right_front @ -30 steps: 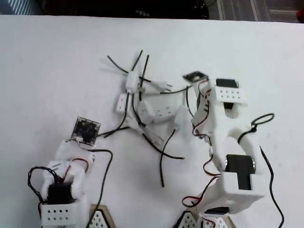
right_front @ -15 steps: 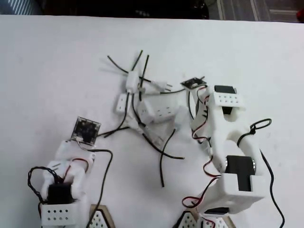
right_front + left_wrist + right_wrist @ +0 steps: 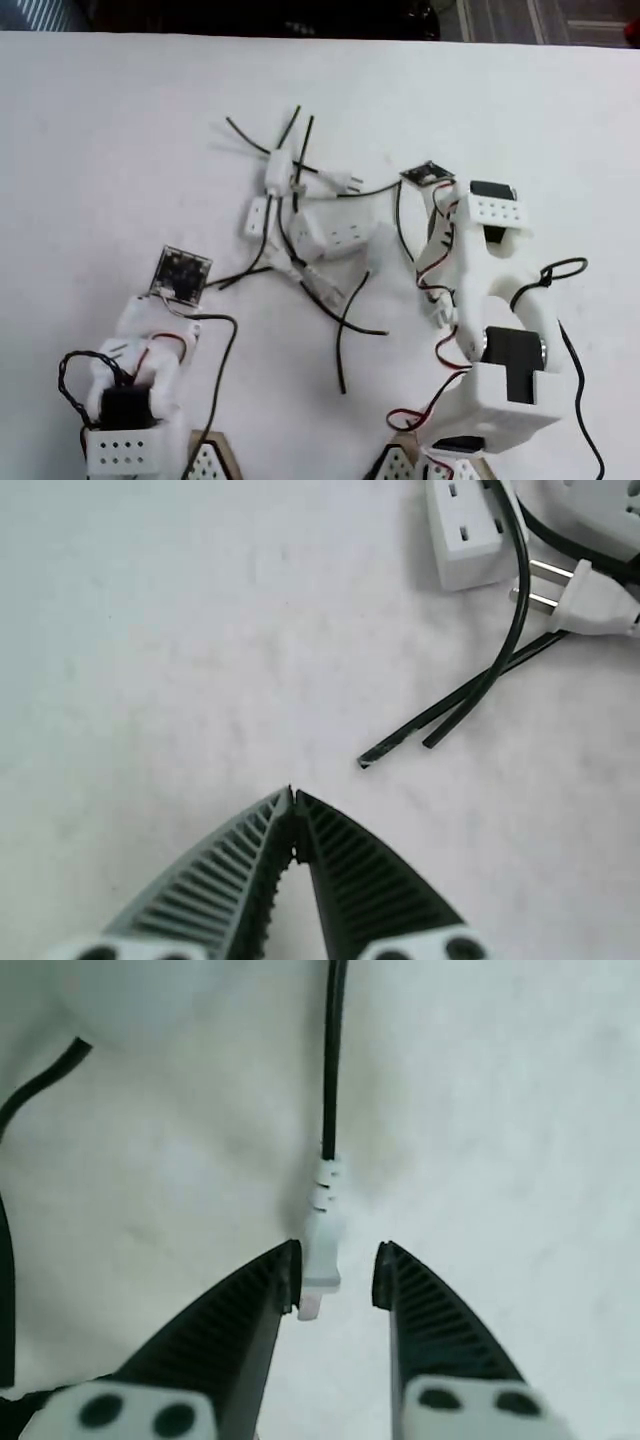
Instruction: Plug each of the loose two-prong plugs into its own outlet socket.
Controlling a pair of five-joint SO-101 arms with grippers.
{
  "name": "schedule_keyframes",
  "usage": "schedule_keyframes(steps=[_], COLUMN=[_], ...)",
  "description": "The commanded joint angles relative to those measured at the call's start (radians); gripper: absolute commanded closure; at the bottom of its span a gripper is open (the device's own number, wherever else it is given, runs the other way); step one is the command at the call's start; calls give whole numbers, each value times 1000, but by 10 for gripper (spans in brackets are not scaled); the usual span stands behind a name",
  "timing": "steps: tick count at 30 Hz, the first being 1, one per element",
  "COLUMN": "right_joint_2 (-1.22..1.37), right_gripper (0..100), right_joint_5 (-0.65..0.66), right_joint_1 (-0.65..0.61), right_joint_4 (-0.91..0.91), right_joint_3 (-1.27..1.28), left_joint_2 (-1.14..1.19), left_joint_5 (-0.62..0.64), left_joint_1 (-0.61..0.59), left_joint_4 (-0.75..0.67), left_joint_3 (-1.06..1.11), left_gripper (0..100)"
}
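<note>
Two hands over worktop (image 3: 120, 120). Near left: left hand (image 3: 293, 802) closed, tips together over bare surface. Right side: right hand (image 3: 337, 1255) open, white plug (image 3: 322, 1245) lying between fingers, close beside one, black cord (image 3: 333, 1060) leading away. Farther, centre: outlet sockets (image 3: 335, 232) among tangled cords, two-prong plug (image 3: 343, 182) just beyond.
</note>
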Motion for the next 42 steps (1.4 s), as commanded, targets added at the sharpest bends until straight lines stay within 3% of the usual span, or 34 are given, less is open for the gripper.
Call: schedule_keyframes(steps=[1, 12, 24, 34, 39, 42], right_joint_2=[-42, 93, 56, -447, -731, -862], right_gripper=[868, 914, 981, 981, 981, 981], right_joint_5=[0, -38, -34, -34, -44, -130], right_joint_1=[12, -44, -38, -53, -143, -220], right_joint_4=[-7, -7, 27, 223, 266, 259], right_joint_3=[3, -14, -23, -11, 46, 86], left_joint_2=[-10, -10, -10, -10, -10, -10], left_joint_5=[-9, -9, -9, -9, -6, -2], left_joint_1=[-4, -5, -4, -2, -1, -2], left_joint_4=[-5, -5, -5, -5, -5, -48], left_joint_3=[-14, -14, -14, -14, -17, -21], left_gripper=[972, 972, 972, 972, 972, 973])
